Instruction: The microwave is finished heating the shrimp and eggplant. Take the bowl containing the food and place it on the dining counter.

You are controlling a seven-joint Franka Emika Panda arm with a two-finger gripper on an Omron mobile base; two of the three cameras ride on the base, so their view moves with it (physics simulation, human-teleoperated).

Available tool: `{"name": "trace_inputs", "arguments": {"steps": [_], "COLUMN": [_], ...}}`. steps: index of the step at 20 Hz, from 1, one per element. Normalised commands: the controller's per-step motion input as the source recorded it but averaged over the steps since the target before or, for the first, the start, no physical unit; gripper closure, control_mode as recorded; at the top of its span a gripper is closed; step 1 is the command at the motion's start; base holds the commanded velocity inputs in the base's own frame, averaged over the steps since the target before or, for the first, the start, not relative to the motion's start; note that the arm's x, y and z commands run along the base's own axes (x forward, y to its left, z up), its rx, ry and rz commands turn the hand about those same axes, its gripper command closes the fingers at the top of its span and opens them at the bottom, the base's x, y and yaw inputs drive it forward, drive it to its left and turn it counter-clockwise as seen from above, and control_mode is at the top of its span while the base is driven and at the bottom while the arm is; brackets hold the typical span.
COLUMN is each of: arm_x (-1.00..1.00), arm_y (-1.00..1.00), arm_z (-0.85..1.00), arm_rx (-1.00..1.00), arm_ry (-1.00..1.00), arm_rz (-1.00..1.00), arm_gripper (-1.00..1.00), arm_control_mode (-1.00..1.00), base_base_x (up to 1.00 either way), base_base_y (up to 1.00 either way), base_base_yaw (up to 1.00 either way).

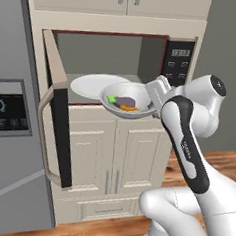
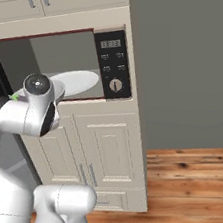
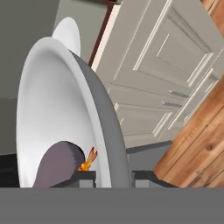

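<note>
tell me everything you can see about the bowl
The bowl is shallow and round, grey outside with a pale inside and rim. It hangs roughly level just outside the open microwave, clear of the white turntable plate. The hand is shut on its right rim. Inside lie the eggplant and the shrimp.

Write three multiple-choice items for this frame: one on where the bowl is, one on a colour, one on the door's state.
1. Where is the bowl?
A. on the turntable
B. held by its rim in front of the microwave opening
C. on the floor

2. What colour is the eggplant body?
A. dark purple
B. yellow
C. white

3. The microwave door is:
A. shut
B. removed
C. swung open to the left

Key: 1 B, the tool grips the bowl's rim, clear of the white plate behind it. 2 A, a purple lump lies beside the orange shrimp. 3 C, the door stands out edge-on, leaving the cavity exposed.
</note>
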Motion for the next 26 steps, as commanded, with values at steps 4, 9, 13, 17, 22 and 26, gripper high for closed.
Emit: {"name": "trace_inputs", "arguments": {"steps": [4,9,13,17,22,26], "arm_x": [0.00,0.00,0.00,-0.09,0.00,0.00], "arm_y": [0.00,0.00,0.00,-0.08,0.00,0.00], "arm_z": [0.00,0.00,0.00,0.00,0.00,0.00], "arm_rx": [0.00,0.00,0.00,0.00,0.00,0.00], "arm_ry": [0.00,0.00,0.00,0.00,0.00,0.00], "arm_rz": [0.00,0.00,0.00,0.00,0.00,0.00], "arm_gripper": [1.00,1.00,1.00,1.00,1.00,1.00], "arm_control_mode": [-1.00,-1.00,-1.00,1.00,1.00,1.00], "base_base_x": [0.00,0.00,0.00,-0.13,-0.90,-1.00], "base_base_y": [0.00,0.00,0.00,-0.10,-0.72,-0.77], "base_base_yaw": [0.00,0.00,0.00,0.00,0.17,0.46]}}
